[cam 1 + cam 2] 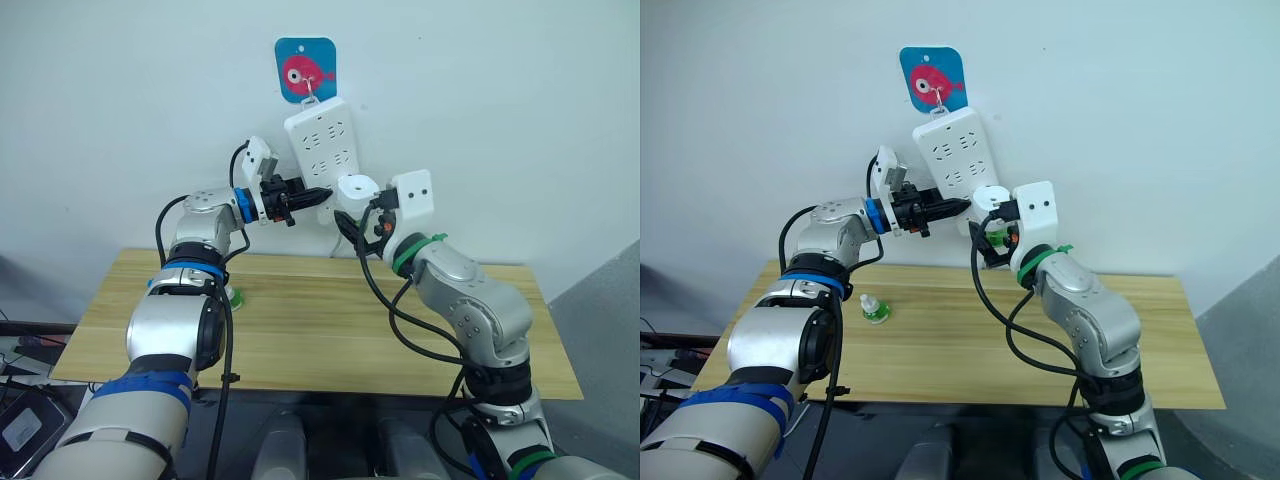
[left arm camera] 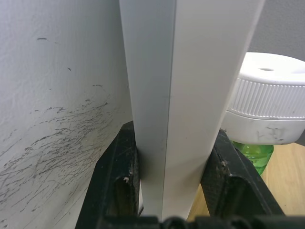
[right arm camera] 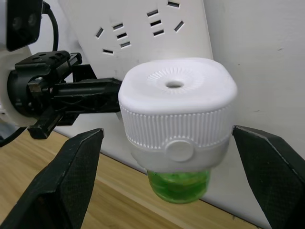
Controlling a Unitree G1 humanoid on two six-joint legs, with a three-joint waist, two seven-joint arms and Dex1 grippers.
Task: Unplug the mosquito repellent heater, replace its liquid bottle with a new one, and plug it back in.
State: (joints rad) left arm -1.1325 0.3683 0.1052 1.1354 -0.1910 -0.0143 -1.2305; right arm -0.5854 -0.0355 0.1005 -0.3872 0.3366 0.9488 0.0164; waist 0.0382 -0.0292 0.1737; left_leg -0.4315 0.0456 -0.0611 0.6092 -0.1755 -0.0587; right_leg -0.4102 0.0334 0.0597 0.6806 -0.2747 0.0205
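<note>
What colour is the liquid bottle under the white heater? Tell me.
Green, translucent plastic; the small liquid bottle shows best in the right wrist view, below the white ribbed plastic heater.

Power strip [image 1: 322, 148] hangs tilted on the wall at upper centre of the frame, below a hook plaque [image 1: 305, 68]; the mosquito repellent heater [image 1: 356, 189] sits at its lower right end. Left gripper [image 1: 318, 197] clamps the strip's lower edge from the left; right gripper [image 3: 167, 157] flanks the heater. A small bottle [image 1: 872, 309] stands on the table [image 1: 320, 340], lower left.
</note>
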